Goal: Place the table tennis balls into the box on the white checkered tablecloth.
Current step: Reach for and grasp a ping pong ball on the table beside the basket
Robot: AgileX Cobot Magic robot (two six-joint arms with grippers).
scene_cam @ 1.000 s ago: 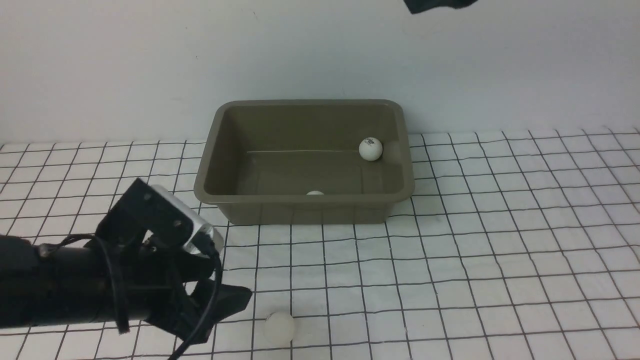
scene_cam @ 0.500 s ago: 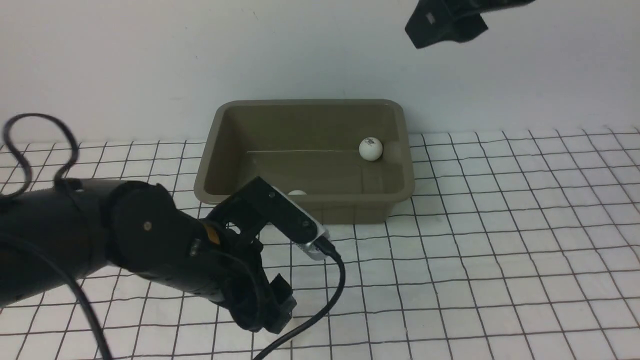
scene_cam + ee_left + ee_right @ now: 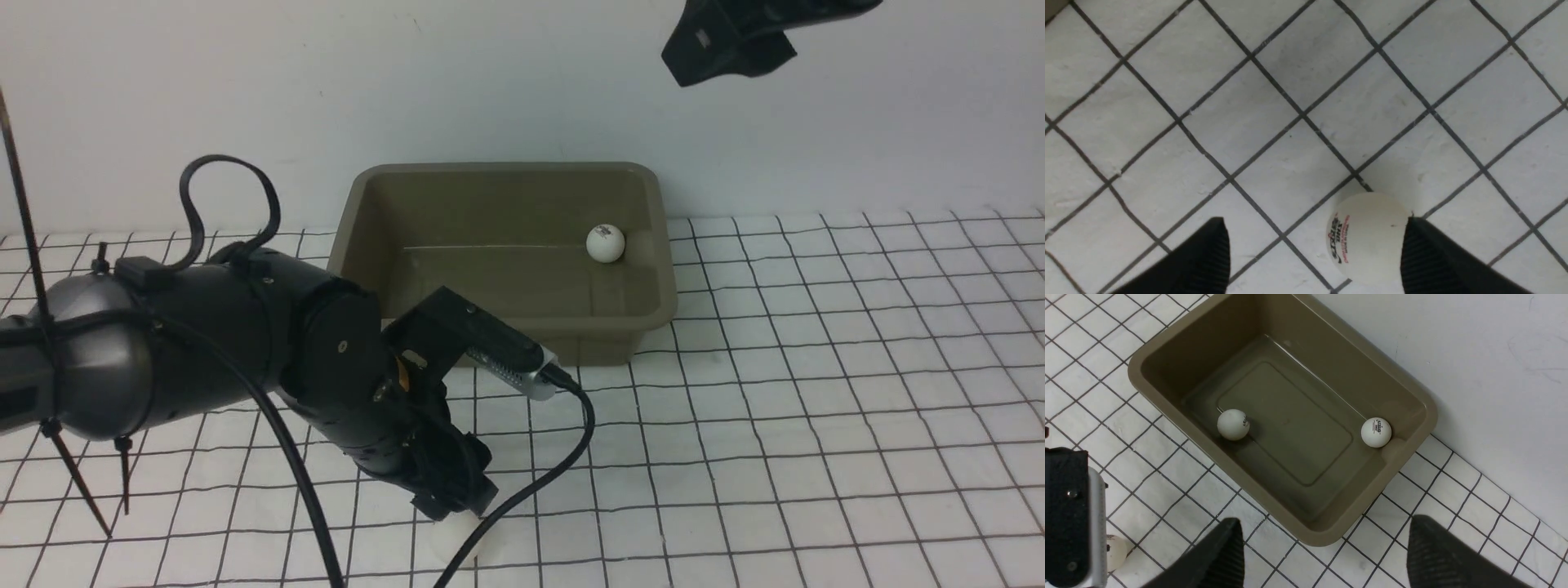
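Left gripper (image 3: 454,492) is low over the white checkered tablecloth (image 3: 816,408), near edge, left of centre. Jaws spread, not clamped on anything. The third table tennis ball (image 3: 1367,239) sits on the cloth below the fingers: closer to one finger (image 3: 1425,253), clear gap to the other. Its printed logo faces the wider gap. In the front view most of that ball (image 3: 459,541) shows under the fingers, nearer than the box (image 3: 506,167) and well apart from it.

Right gripper (image 3: 1325,555) hangs high over the box's right end, jaws spread, nothing in them.

Two balls in the box: one (image 3: 1376,433) in the far-right corner, the other (image 3: 1233,424) by the near wall, left of centre.
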